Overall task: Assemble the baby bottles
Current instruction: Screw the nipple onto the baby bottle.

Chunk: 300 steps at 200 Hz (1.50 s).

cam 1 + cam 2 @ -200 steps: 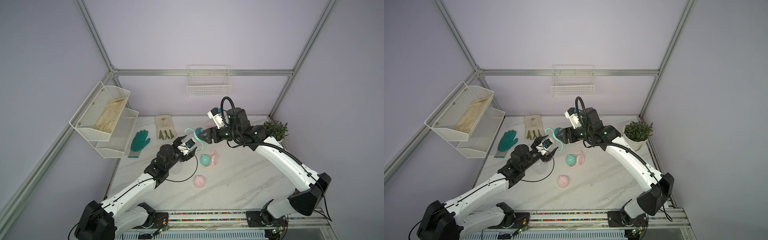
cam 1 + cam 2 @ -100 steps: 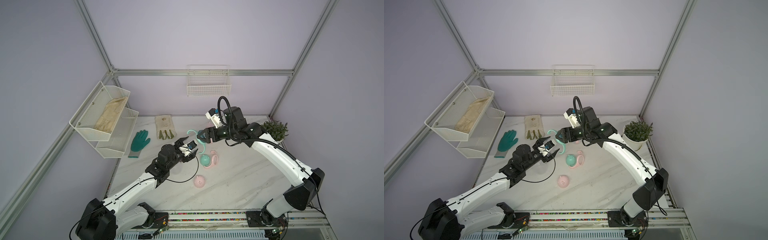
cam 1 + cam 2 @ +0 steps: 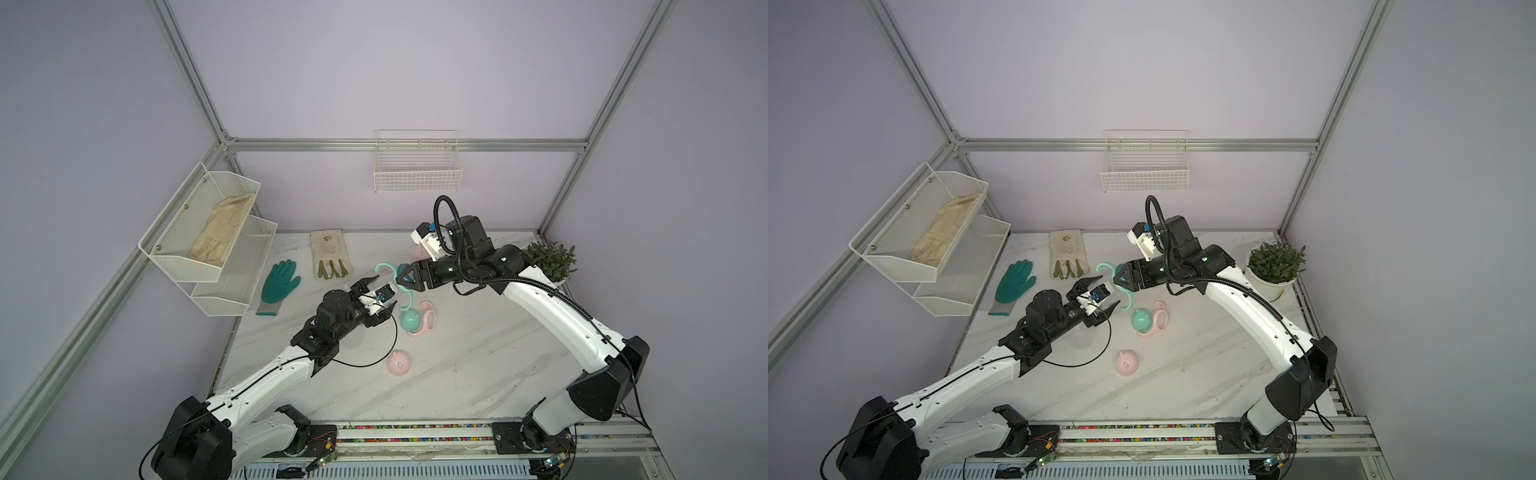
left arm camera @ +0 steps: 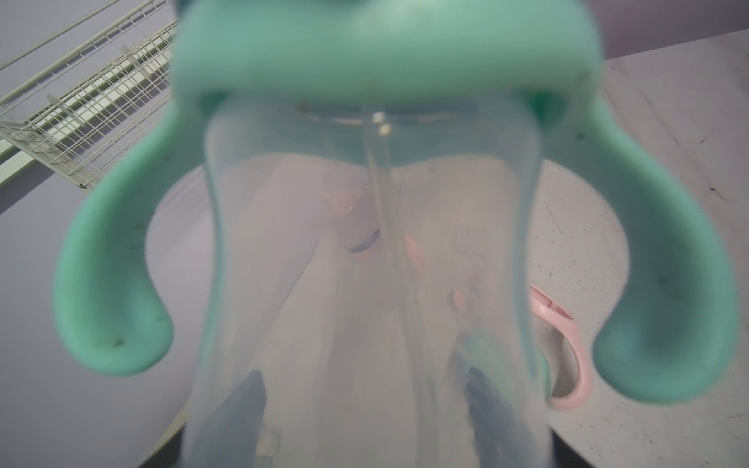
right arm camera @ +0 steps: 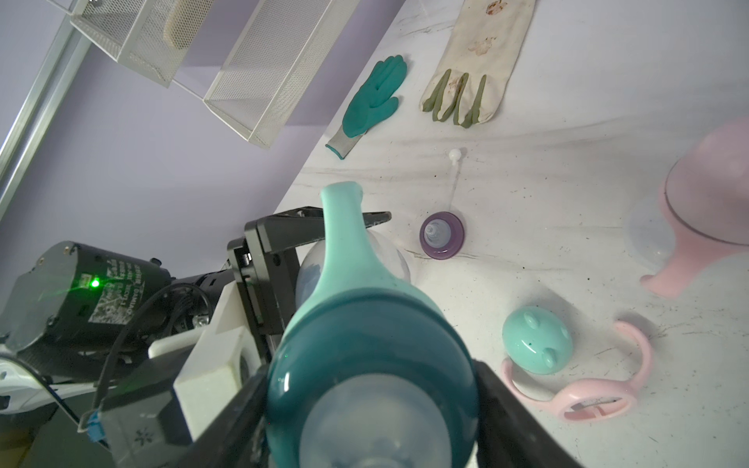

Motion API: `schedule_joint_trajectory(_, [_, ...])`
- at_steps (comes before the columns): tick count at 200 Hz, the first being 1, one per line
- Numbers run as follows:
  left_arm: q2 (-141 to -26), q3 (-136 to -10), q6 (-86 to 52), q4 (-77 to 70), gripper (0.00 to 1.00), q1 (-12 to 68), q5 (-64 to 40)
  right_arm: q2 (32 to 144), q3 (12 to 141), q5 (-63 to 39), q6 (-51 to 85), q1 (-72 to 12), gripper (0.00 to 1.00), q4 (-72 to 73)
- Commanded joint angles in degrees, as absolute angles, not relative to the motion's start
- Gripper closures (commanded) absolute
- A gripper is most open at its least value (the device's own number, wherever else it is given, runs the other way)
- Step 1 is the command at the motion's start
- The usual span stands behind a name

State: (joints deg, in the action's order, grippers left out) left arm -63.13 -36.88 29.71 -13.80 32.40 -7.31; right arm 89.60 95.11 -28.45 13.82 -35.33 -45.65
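Note:
One of the baby bottles hangs in the air between my two grippers. Its clear body (image 4: 364, 263) sits between the dark fingers (image 4: 243, 405) of my left gripper (image 3: 384, 293), which is shut on it. My right gripper (image 5: 373, 425) is shut on the teal collar (image 5: 364, 336) with its clear nipple (image 5: 373, 421). The mint two-handled ring (image 3: 384, 266) sits at the bottle's neck. On the table lie a mint dome cap (image 3: 409, 320), a pink handle ring (image 3: 428, 318), a pink dome cap (image 3: 399, 362) and a purple collar with nipple (image 5: 441, 235).
A pink-topped bottle (image 5: 713, 190) stands behind the right arm, and a thin straw (image 5: 454, 154) lies near the purple collar. A teal glove (image 3: 280, 282) and a cream glove (image 3: 330, 253) lie at the back left by the white mesh rack (image 3: 208, 232). A potted plant (image 3: 548, 259) stands at the back right.
My right gripper has barely moved. The left gripper has barely moved.

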Motion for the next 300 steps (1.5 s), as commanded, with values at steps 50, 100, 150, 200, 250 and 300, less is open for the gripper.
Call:
schedule_joint_trajectory(50, [-56.9, -40.6, 20.7, -5.8, 1.00, 32.6, -34.3, 77.4, 90.3, -33.9, -2.7, -35.1, 0.83, -45.9])
schedule_joint_trajectory(100, [-56.4, -42.5, 10.0, -12.0, 1.00, 32.7, -54.5, 69.5, 88.7, -38.4, -13.3, -35.1, 0.91, -50.2])
schedule_joint_trajectory(150, [-59.0, -45.1, 6.4, -12.1, 1.00, 32.8, -62.9, 68.6, 87.7, -45.9, -19.2, -35.2, 0.90, -51.7])
schedule_joint_trajectory(200, [-60.3, -46.3, 3.3, -13.7, 1.00, 32.9, -66.9, 67.2, 85.7, -48.7, -19.2, -35.2, 0.91, -48.5])
schedule_joint_trajectory(250, [-60.1, -46.6, 1.8, -14.9, 1.00, 33.1, -66.8, 67.2, 84.9, -49.6, -18.5, -35.1, 0.91, -47.3])
schedule_joint_trajectory(300, [-60.1, -47.3, -3.0, -17.6, 1.00, 33.1, -57.5, 67.3, 82.4, -45.3, -15.2, -35.2, 0.94, -44.2])
